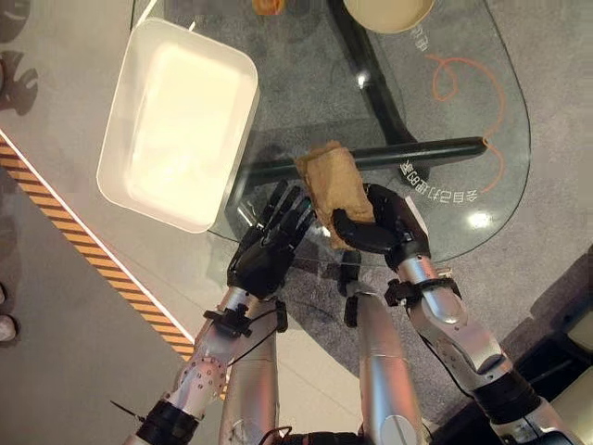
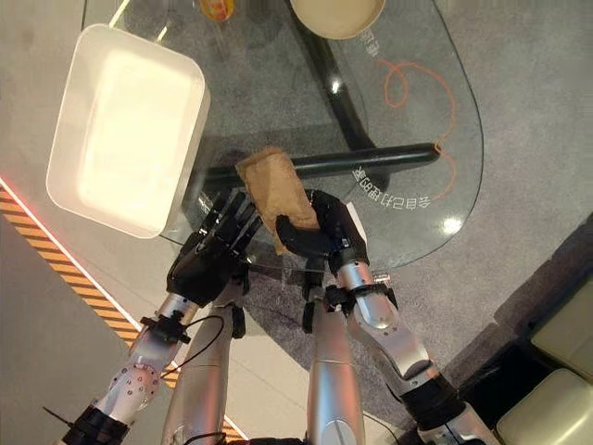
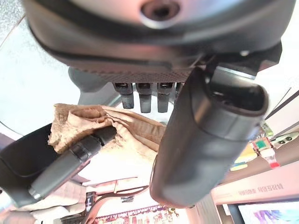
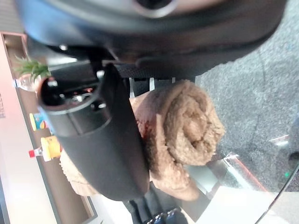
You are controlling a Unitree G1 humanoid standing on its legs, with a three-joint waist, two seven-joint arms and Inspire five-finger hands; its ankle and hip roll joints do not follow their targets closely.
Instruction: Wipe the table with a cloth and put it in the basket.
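Note:
A tan cloth (image 1: 334, 181) is held bunched above the glass table (image 1: 445, 130) near its front edge. My right hand (image 1: 389, 227) is shut on the cloth's near end, the thumb curled across it; in the right wrist view the cloth (image 4: 187, 130) is a thick roll against the thumb (image 4: 98, 140). My left hand (image 1: 269, 250) is open just left of the cloth, fingers straight and pointing toward the table, holding nothing. In the left wrist view the cloth (image 3: 126, 130) shows past its fingers. The white rectangular basket (image 1: 243, 102) stands at the table's left, with nothing in it.
A beige bowl (image 1: 389, 11) and a small orange object (image 1: 269, 6) sit at the table's far edge. Orange scribbles (image 1: 463, 74) mark the glass on the right. The dark table frame bar (image 1: 408, 153) runs under the glass. Striped floor tape (image 1: 93, 250) runs left.

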